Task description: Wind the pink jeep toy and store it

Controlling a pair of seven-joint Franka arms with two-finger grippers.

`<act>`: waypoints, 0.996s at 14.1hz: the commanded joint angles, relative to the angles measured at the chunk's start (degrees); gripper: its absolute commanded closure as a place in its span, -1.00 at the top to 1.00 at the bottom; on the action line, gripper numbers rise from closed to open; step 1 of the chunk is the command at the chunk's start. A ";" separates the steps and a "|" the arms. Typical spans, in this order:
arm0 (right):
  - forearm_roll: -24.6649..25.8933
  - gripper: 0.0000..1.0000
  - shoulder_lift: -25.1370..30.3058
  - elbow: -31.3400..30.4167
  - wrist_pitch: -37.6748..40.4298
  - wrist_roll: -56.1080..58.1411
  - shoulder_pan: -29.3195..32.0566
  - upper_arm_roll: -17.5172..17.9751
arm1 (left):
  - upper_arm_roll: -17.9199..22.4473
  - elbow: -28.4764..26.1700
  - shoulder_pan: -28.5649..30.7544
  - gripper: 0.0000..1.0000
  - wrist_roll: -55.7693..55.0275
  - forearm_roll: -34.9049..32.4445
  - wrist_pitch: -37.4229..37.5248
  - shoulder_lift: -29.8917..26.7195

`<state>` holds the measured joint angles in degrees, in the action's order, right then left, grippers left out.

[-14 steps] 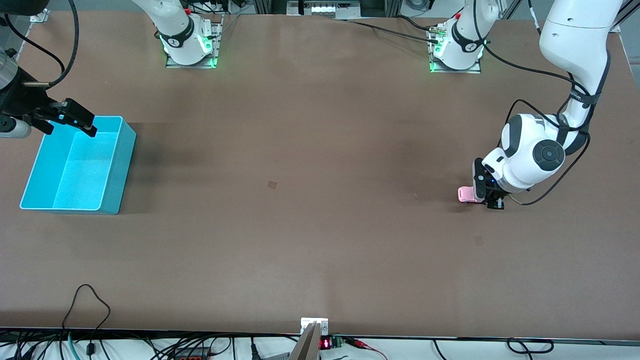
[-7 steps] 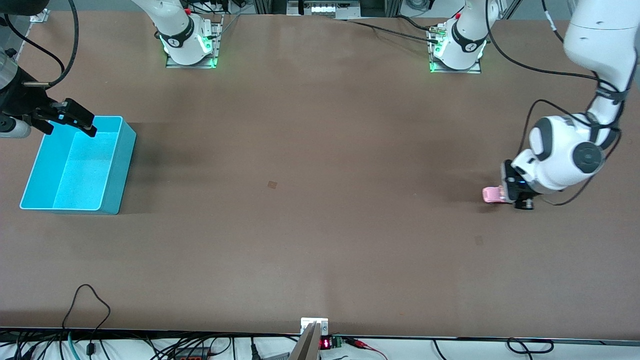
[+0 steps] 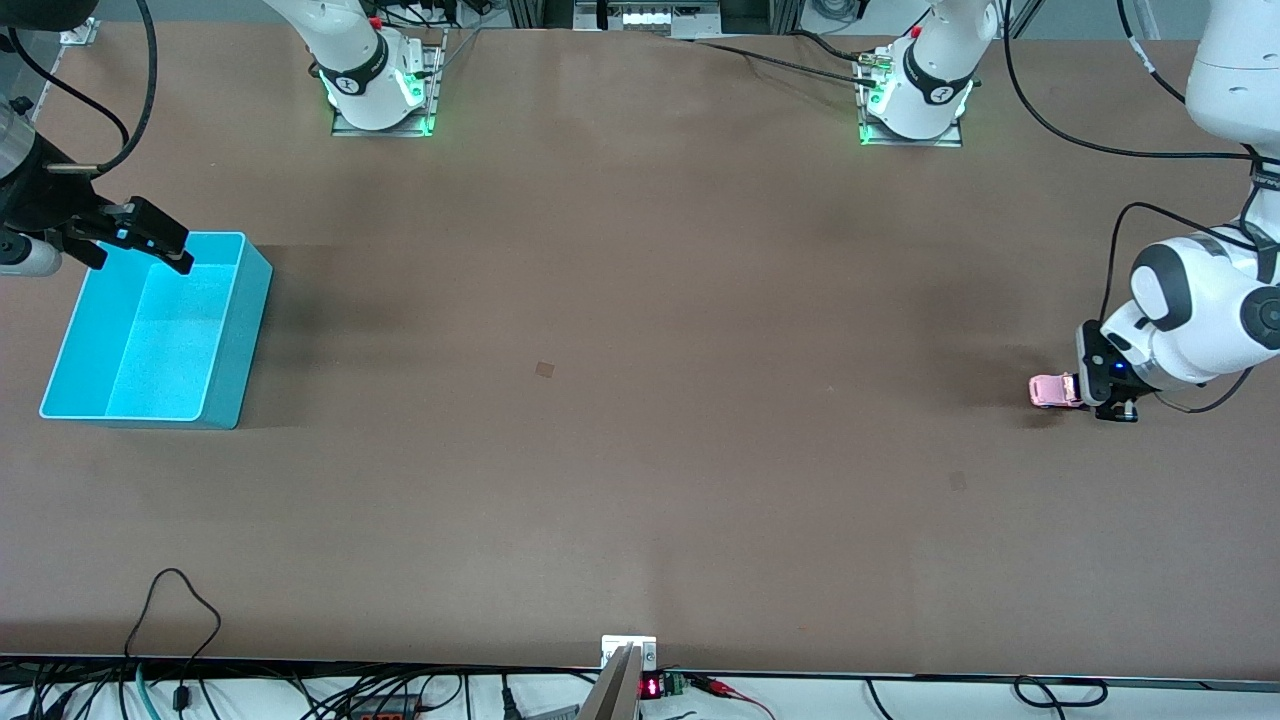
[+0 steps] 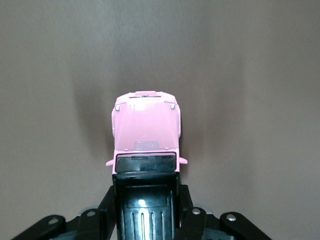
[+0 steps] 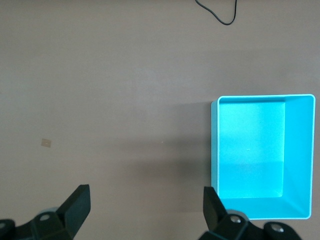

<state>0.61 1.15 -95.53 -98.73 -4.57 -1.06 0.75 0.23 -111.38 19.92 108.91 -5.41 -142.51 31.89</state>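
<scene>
The pink jeep toy (image 3: 1050, 390) sits low on the brown table near the left arm's end, its bonnet pointing toward the right arm's end. My left gripper (image 3: 1082, 385) is shut on the jeep's rear. In the left wrist view the jeep (image 4: 145, 130) shows its pink bonnet and black roof panel, with my left gripper (image 4: 146, 202) clamped on both sides of the roof. My right gripper (image 3: 150, 238) is open and empty, waiting over one corner of the turquoise bin (image 3: 245, 300). The bin (image 5: 214, 150) is empty in the right wrist view, beside my right gripper (image 5: 147, 205).
A small square mark (image 3: 544, 369) lies on the table's middle. A black cable loop (image 3: 180, 600) lies near the table's edge closest to the front camera. The two arm bases (image 3: 375, 90) stand along the edge farthest from the front camera.
My left gripper has dragged the pink jeep along the table toward the left arm's end, away from the bin. The right arm has not moved.
</scene>
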 commanded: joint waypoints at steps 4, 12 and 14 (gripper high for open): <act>0.10 1.00 -0.44 1.31 0.82 -0.35 0.27 0.12 | -0.32 2.93 2.58 -0.80 3.24 -0.84 -0.84 6.70; 0.18 1.00 -0.36 1.31 0.91 -0.27 0.27 0.12 | -0.23 3.89 3.72 0.54 3.24 -0.84 -0.84 6.17; 0.10 1.00 -0.36 1.31 0.91 -0.27 0.35 0.12 | -0.58 4.42 3.55 1.00 3.33 -0.84 -0.66 5.65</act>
<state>0.61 1.15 -95.52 -98.73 -4.57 -1.05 0.71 0.24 -109.04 22.74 110.99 -5.41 -142.51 34.50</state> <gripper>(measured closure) 0.000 0.357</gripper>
